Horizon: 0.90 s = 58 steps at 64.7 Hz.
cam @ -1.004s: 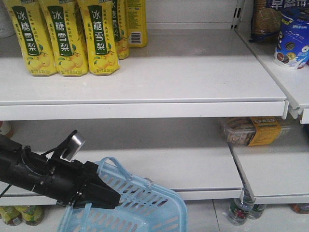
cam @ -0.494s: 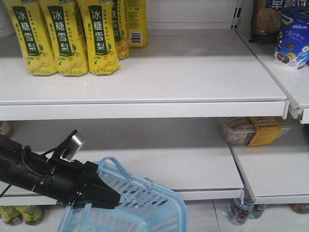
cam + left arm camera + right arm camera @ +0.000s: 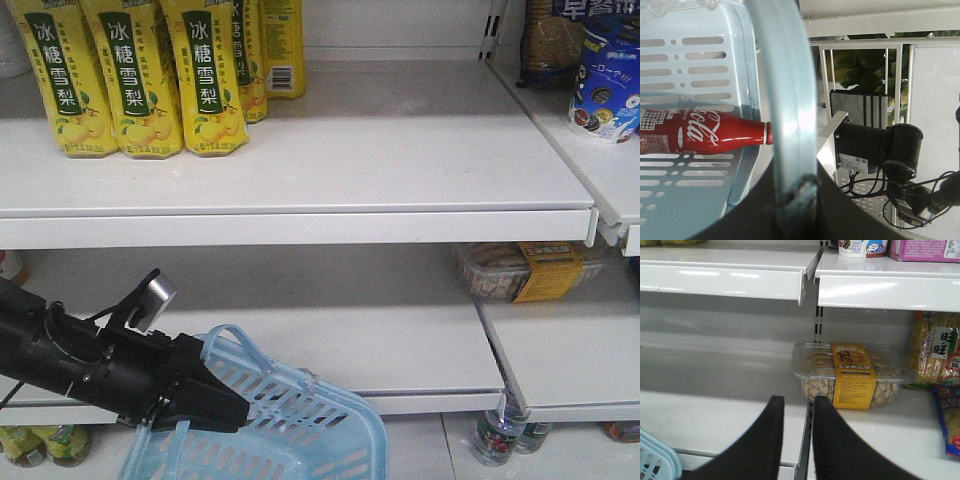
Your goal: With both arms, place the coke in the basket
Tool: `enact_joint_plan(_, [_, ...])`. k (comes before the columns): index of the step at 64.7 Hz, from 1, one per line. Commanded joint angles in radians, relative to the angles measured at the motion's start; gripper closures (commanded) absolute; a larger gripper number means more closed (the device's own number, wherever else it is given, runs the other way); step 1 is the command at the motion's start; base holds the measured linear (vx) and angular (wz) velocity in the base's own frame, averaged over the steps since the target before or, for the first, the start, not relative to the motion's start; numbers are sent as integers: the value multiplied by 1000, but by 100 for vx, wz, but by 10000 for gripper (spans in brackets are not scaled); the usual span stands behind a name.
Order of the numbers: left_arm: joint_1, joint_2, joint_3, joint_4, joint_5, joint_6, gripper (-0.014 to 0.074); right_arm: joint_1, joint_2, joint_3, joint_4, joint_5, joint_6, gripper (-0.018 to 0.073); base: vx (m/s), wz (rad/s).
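Left wrist view: the coke lies on its side inside the basket, whose handle the left gripper fingers clamp to carry it; right gripper, to the right of the basket, fingers slightly apart, holds nothing

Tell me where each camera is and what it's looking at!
Front view: faces the shelves; left gripper holds the basket by a handle.
Left wrist view: peers into the basket at the coke.
Right wrist view: right gripper, jaws slightly apart, faces a snack box.
Shared: the basket.
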Motion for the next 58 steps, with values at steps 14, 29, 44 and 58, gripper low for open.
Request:
enact_joint_plan(14, [-2,-45,-25,-117,73,17,603,-2,-3,-24,-26,-71,1,568,0,0])
enact_joint_plan(29, [-2,-45,-25,-117,73,17,603,-2,-3,-24,-26,-71,1,568,0,0])
enact_joint_plan(44, [-2,-45,-25,-116,73,17,603,-2,-3,-24,-26,-71,1,568,0,0])
enact_joint_plan(58, [-2,-74,-25,-72,74,17,603,-2,-3,-24,-26,-71,1,568,0,0])
